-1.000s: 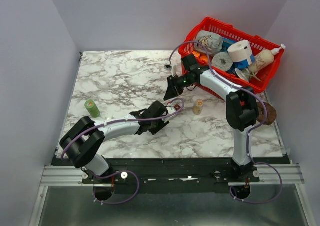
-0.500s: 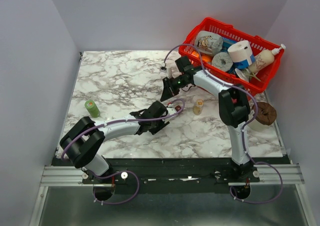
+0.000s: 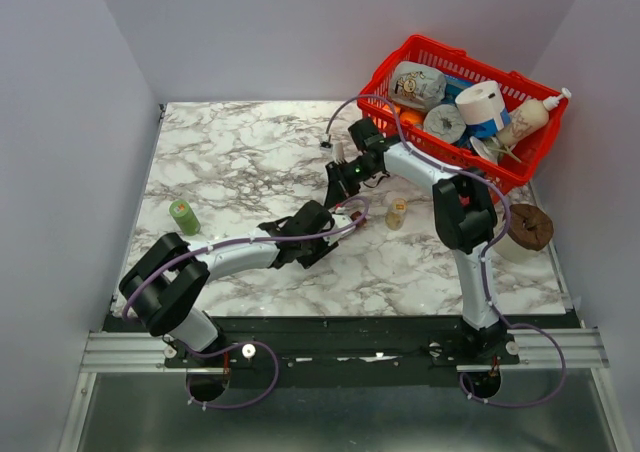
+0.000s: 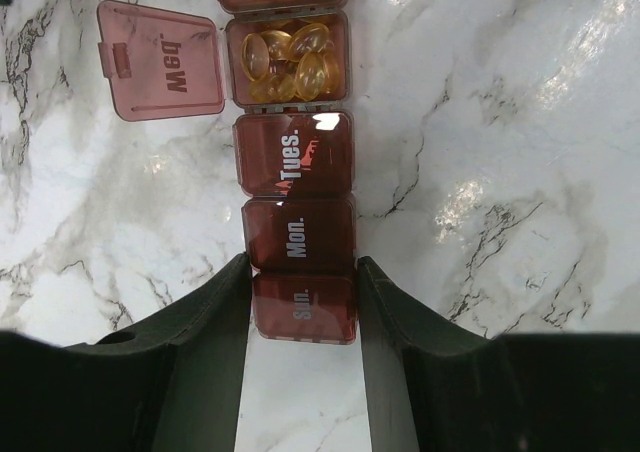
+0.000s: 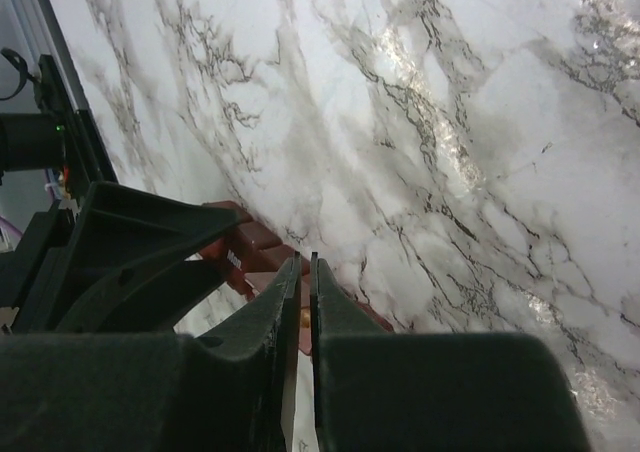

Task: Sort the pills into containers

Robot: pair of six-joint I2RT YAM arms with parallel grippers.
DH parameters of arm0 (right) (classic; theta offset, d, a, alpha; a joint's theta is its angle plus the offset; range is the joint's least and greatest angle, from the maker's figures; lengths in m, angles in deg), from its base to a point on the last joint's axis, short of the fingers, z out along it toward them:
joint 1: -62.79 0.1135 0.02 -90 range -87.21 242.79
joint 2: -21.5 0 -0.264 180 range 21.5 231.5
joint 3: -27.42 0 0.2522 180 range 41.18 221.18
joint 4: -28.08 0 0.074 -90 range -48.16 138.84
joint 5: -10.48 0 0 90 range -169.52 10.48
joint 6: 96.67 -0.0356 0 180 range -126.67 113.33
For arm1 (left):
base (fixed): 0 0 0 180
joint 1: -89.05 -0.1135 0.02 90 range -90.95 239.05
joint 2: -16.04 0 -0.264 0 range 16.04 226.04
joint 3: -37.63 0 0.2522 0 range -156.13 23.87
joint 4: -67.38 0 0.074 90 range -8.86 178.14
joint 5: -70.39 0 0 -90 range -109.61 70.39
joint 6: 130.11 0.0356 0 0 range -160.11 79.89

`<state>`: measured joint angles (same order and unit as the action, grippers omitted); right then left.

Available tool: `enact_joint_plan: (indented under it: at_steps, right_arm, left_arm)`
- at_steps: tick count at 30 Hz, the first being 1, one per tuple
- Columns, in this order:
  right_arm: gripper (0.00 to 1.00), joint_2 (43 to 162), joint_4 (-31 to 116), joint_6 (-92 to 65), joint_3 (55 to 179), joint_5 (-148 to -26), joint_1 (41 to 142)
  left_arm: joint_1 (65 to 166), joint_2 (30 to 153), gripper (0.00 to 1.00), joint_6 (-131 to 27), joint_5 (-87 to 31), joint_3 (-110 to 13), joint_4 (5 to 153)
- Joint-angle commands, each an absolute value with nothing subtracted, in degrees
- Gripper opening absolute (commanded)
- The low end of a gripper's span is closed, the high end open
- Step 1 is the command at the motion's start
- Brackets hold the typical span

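Left fingers (image 4: 228, 317): we see them closed on the containers (image 4: 295, 162), one dark blade against each side of the "Sun." end compartment. The rest of the strip runs straight ahead of the tips.
Right fingers (image 5: 290, 292): closed down to a hairline slit, with the tips just over the strip and close beside the left fingers. A tan glint shows in the slit, but we cannot tell whether a pill is nipped there.
Pills (image 4: 290, 60): heaped in the open "Wed." compartment, the third cell ahead of the left fingertips. Its lid (image 4: 160, 60) lies flipped out flat to one side.
Risk, pill: we judge that a capsule this smooth and rounded could squirt out of so narrow a pinch and skitter across the table (image 4: 500, 122).
Risk, strip: it is gripped at one end only, so the light strip may pivot or lift at its far end if the right fingers press or drag on it.
Risk, crowding: both sets of fingers work over the same short strip. We reckon a sideways swing could knock them together or flip the open lid.
Strip material: translucent red-brown plastic in rounded-square cells, with glossy lids and pale day names.
Pill material: amber, see-through, oval and shiny, like soft gel.
Table surface: hard and polished, white with grey veining, throwing bright glare.
Finger material: dark, matte, flat-faced and tapering.
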<state>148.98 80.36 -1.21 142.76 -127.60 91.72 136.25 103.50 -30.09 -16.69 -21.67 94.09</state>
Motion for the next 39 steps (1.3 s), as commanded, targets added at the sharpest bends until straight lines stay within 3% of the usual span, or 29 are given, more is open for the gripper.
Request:
enact_joint_plan:
  at_steps: [1,24,39]
  right_arm:
    - [0.15,147.1,82.8,0.3,140.8,-126.9,92.3]
    - [0.14,141.6,84.1,3.8,132.9,-129.3,93.1]
    - [0.07,143.2,81.5,-0.9,130.7,-115.1,94.8]
  left_arm:
    - [135.5,105.1,0.49,-29.9,-18.4,-22.3,94.3]
    - [133.4,105.9,0.48,-31.0,-19.5,-22.9,94.3]
    - [133.2,106.7,0.49,-31.5,-21.6,-24.0,95.1]
